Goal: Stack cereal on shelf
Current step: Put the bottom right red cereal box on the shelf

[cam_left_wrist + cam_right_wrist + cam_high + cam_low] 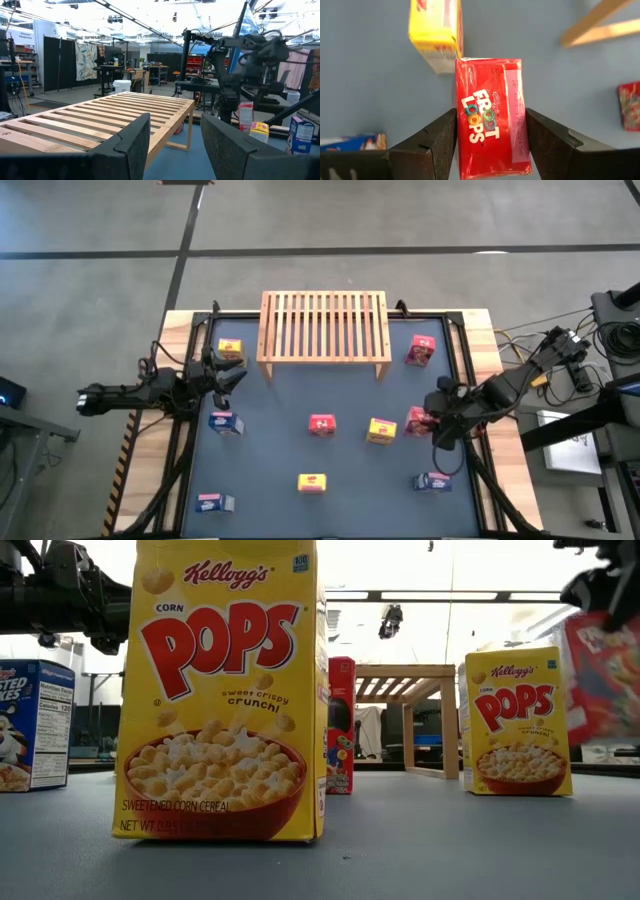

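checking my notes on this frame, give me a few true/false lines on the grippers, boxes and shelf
1. The right gripper has a red Froot Loops box between its fingers. True.
2. The shelf already carries two boxes. False: its slats are bare in the high view.
3. The left gripper is shut on a yellow box. False: its fingers are apart and hold nothing, beside the shelf's left end.
4. A yellow Corn Pops box stands upright on the table. True.
5. All the boxes sit in one tidy row. False: they are scattered over the blue table.
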